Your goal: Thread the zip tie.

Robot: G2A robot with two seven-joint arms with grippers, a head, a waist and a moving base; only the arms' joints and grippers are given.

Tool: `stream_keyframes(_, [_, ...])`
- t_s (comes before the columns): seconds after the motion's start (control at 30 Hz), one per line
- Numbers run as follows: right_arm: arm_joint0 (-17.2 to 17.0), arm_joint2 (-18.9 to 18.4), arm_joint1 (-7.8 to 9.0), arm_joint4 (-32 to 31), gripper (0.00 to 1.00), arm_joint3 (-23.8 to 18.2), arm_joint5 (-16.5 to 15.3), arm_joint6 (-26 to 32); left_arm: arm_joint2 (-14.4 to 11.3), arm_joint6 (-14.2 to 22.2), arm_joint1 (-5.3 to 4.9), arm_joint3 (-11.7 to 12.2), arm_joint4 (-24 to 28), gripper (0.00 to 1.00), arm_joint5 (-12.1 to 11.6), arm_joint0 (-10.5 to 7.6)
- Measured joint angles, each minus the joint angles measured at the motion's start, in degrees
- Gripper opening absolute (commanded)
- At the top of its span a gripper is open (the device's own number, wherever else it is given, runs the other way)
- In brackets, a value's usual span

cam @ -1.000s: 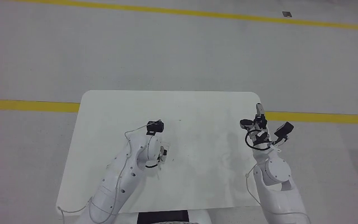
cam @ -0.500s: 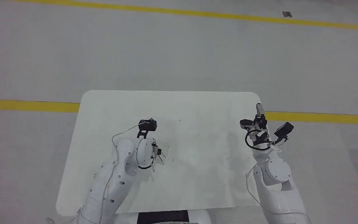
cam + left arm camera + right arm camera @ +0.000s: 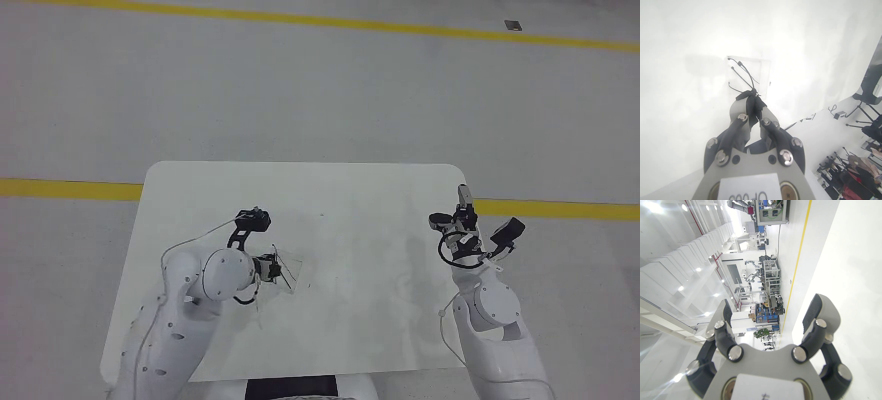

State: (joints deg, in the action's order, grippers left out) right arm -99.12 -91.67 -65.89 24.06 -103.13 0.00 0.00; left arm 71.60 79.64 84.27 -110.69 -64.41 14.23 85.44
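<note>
Currently left gripper (image 3: 753,94) has its jaws pressed together, pinching a single black zip tie (image 3: 739,62) at one end. The head end sticks out from the fingertips over a clear square tray (image 3: 765,62), where the other ties lie loose. Can't tell if the held tie touches the tray. The tray sits on the white table (image 3: 400,200), left of centre, towards the robot's side. Right gripper (image 3: 770,301) has its jaws spread wide. It's held at the table's right edge, well apart from ties and tray, facing out across the hall
</note>
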Motion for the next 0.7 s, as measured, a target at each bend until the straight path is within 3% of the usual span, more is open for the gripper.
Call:
stream_keyframes(0.13, [0.0, 0.0, 0.0, 0.0, 1.0, 0.0, 0.0, 0.0, 2.08, 0.0, -1.37, -0.37, 5.86, 0.0, -1.16, 0.26])
stream_keyframes(0.27, [0.0, 0.0, 0.0, 0.0, 1.0, 0.0, 0.0, 0.0, 2.67, 0.0, -2.66, 1.15, 10.46, 0.0, -1.82, -0.61])
stream_keyframes(0.7, [0.0, 0.0, 0.0, 0.0, 1.0, 0.0, 0.0, 0.0, 2.69, -0.36, -2.69, 1.32, 10.71, 0.0, -1.96, -0.55])
